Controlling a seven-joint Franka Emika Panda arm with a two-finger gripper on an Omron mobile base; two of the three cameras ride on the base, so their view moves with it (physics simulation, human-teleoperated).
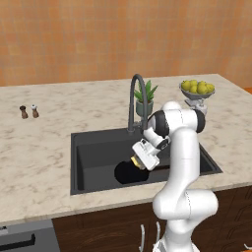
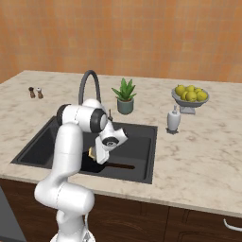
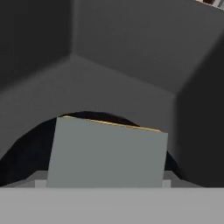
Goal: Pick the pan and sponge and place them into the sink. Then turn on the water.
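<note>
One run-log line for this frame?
pan: in sink | sponge: between gripper fingers, above pan | faucet: no stream visible | stage: placing sponge

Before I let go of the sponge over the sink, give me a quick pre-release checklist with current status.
1. Flat round black frying pan already in the dark grey sink basin: ok.
2. Small yellow sponge with grey-green scouring layer sits in the gripper: ok.
3. Gripper is over the basin, above the pan: ok.
4. Sponge clear of the pan's surface: cannot tell.
5. Tall arched dark grey faucet clear of the arm: ok.
6. Water running from the spout: not ok, none flowing yet.
</note>
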